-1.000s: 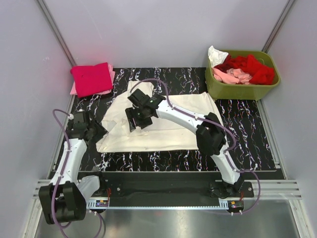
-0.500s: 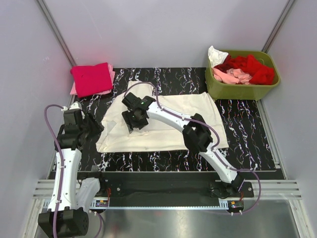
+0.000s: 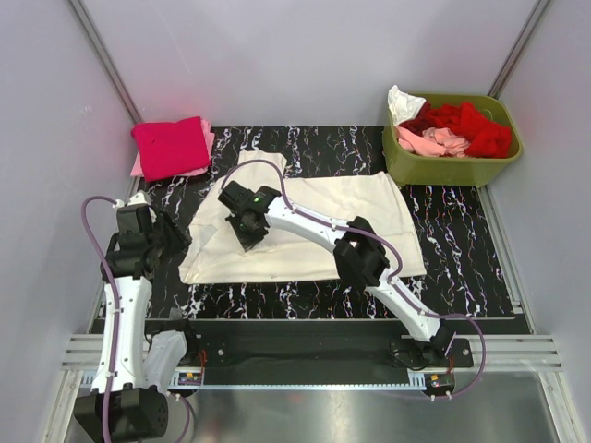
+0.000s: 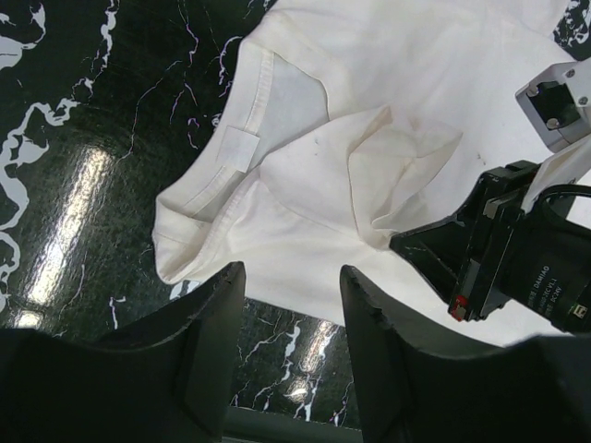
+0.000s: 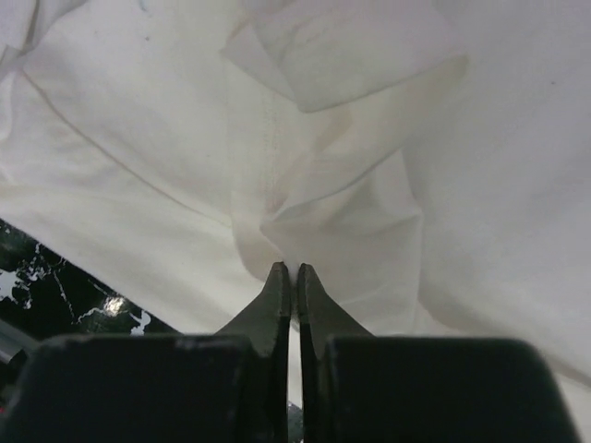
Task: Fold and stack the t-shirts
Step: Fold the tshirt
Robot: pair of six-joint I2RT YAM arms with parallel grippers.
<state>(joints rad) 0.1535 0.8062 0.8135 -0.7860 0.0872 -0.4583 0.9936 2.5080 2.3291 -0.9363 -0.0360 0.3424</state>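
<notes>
Cream-white t-shirt (image 3: 369, 198) lies spread on the table (image 3: 462, 249) (collar toward the left). Right gripper (image 5: 292, 270) pinches a fold of it, fingers pressed together; left gripper (image 4: 291, 277) hovers spread beside its left edge.

Pale grey walls (image 3: 305, 55), black white-veined tabletop (image 3: 462, 249), glossy, perhaps stone, metal rail (image 3: 526, 353) in front

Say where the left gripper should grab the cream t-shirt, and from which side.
I would grip the cream t-shirt at its loose corner beside the collar, coming in low from the left over the table. That edge lies free there, right ahead of the open left gripper, while the right gripper pinches a fold farther in.
</notes>
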